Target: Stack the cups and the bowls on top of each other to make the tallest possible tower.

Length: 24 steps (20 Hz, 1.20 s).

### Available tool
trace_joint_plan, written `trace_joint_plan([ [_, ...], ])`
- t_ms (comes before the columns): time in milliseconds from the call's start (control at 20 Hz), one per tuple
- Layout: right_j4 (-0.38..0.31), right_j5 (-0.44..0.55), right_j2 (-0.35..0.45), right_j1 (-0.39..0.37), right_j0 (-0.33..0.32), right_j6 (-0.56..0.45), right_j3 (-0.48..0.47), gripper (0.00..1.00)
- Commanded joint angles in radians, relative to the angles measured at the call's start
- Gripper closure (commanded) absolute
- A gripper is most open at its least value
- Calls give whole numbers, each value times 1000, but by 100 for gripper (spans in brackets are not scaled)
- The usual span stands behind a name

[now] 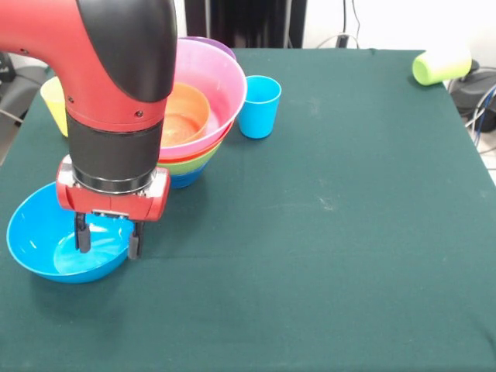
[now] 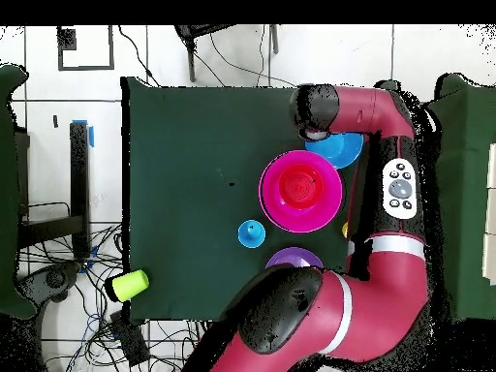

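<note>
The tower (image 1: 203, 116) stands at back left: a large pink bowl (image 1: 221, 81) on top with a small orange bowl (image 1: 184, 115) inside it, orange-red and lime green bowls beneath, and a dark blue bowl (image 1: 186, 178) at the bottom. A light blue bowl (image 1: 46, 240) sits alone in front of it. My gripper (image 1: 107, 242) is open astride that bowl's right rim, one finger (image 1: 81, 236) inside and the other outside. From overhead the arm covers part of the light blue bowl (image 2: 344, 150), next to the pink bowl (image 2: 300, 189).
A light blue cup (image 1: 258, 106) (image 2: 251, 232) stands upright right of the tower. The purple bowl (image 1: 217, 46) (image 2: 294, 258) peeks out behind it. A yellow cup (image 1: 53, 101) is half hidden by the arm. A lime green cup (image 1: 440, 66) (image 2: 128, 284) lies on its side at the table's corner.
</note>
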Motion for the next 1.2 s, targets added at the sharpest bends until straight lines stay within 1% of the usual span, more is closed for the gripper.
trace_joint_plan([
  [50, -18, -57, -15, -38, 30, -14, 158, 0],
  [200, -23, -89, -24, -35, 37, 15, 173, 0],
  [400, -20, -115, -33, -37, 37, 24, 193, 0],
  [550, -15, -100, -41, -41, 33, 14, 195, 0],
  [700, -6, -65, -62, -37, 44, 48, 179, 0],
  [750, -2, -67, -63, -36, 44, 54, 180, 0],
  [950, 16, -69, -52, -23, 39, 42, 175, 0],
  [1200, 40, -34, -55, -31, 46, 33, 166, 0],
])
